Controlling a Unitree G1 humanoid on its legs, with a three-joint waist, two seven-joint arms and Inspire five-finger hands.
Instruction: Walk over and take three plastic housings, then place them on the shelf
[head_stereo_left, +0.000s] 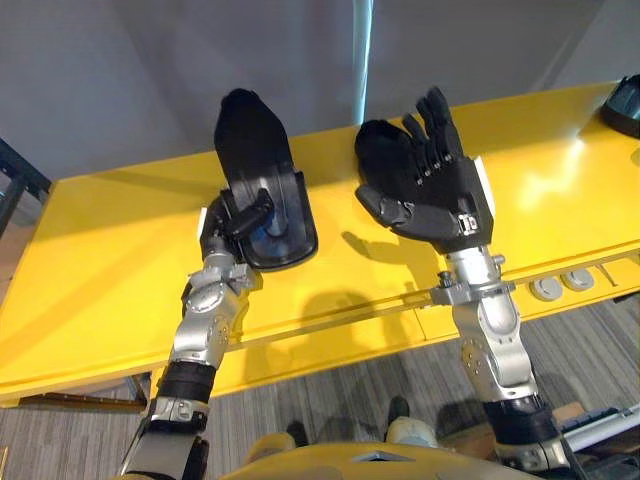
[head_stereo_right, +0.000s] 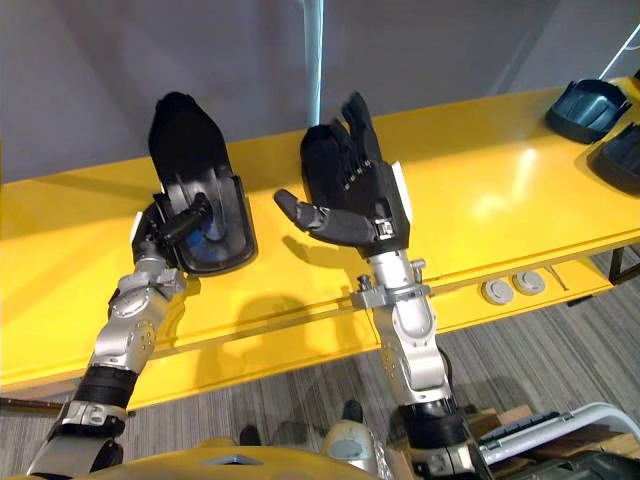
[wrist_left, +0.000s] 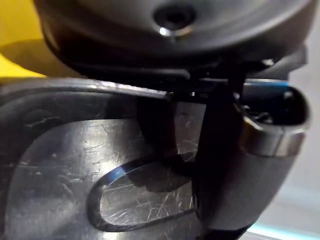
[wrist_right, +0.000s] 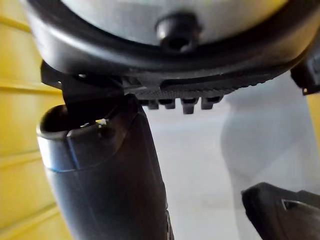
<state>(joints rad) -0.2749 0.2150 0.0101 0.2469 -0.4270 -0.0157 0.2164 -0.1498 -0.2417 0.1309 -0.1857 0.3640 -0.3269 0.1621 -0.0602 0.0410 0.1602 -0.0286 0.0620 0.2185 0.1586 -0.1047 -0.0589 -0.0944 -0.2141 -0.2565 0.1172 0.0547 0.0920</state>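
My left hand (head_stereo_left: 243, 213) is shut on a black plastic housing (head_stereo_left: 262, 175), held upright over the yellow shelf top (head_stereo_left: 120, 250). The thumb (wrist_left: 240, 165) presses into the housing's glossy, scratched inner face (wrist_left: 75, 150); the fingers are hidden behind it. My right hand (head_stereo_right: 365, 195) hovers over the same surface a little to the right, open, with straight fingers and the thumb (wrist_right: 110, 185) spread out. A dark rounded shape (head_stereo_right: 322, 150) sits against its far side; I cannot tell whether it is a housing. Two more black housings (head_stereo_right: 590, 105) lie at the far right end.
The yellow top runs across the whole view, with a grey wall behind it. Two round grey caps (head_stereo_right: 497, 290) sit in its front lip near the right. Grey carpet (head_stereo_right: 560, 360) lies below, and a dark frame (head_stereo_left: 15, 180) stands at the far left.
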